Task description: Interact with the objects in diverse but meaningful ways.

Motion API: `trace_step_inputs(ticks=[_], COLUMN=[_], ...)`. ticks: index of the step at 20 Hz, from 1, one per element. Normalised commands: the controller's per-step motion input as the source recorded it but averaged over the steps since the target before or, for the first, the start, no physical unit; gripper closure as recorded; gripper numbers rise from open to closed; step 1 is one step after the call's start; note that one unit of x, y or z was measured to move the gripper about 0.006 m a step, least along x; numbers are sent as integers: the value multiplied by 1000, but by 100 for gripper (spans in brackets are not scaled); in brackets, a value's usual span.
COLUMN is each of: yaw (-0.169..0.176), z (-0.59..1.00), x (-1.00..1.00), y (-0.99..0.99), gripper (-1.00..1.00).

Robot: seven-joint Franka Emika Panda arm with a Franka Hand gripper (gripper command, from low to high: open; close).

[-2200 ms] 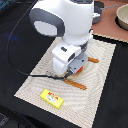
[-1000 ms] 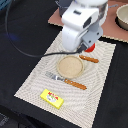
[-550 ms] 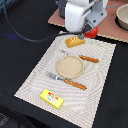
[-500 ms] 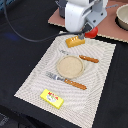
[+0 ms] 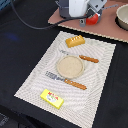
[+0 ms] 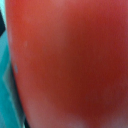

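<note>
Red fills the far edge of the exterior view: the red tomato (image 5: 93,20) hangs right under the white arm, over a pinkish board (image 5: 107,27) at the back of the dark desk (image 5: 20,55). The tool (image 5: 90,15) is holding that tomato up in the air. At the exterior view's right, a beige pot (image 5: 122,17) rests on the same board. Nearer, a striped placemat (image 5: 35,82) carries the rest: the orange bread loaf (image 5: 75,41) at its far end, the beige plate (image 5: 70,66) in the middle, one orange-handled piece of cutlery (image 5: 89,59) just beside the plate, another, a fork (image 5: 67,81), on its near side, and the yellow packet (image 5: 52,98) at the near corner.

Over to the wrist view: almost nothing but blurred red tomato (image 6: 70,60), pressed close to the lens, with a teal sliver at one edge.
</note>
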Motion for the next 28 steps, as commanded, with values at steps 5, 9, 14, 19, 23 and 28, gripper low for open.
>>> trace_step_inputs(ticks=[5, 9, 14, 19, 23, 28], yaw=[45, 45, 56, 63, 56, 43], z=[0, -5, -87, -141, -149, -149], x=[-740, -720, -791, -739, -718, -527], y=[678, 655, 541, 497, 464, 209], gripper=[100, 100, 100, 100, 100, 100])
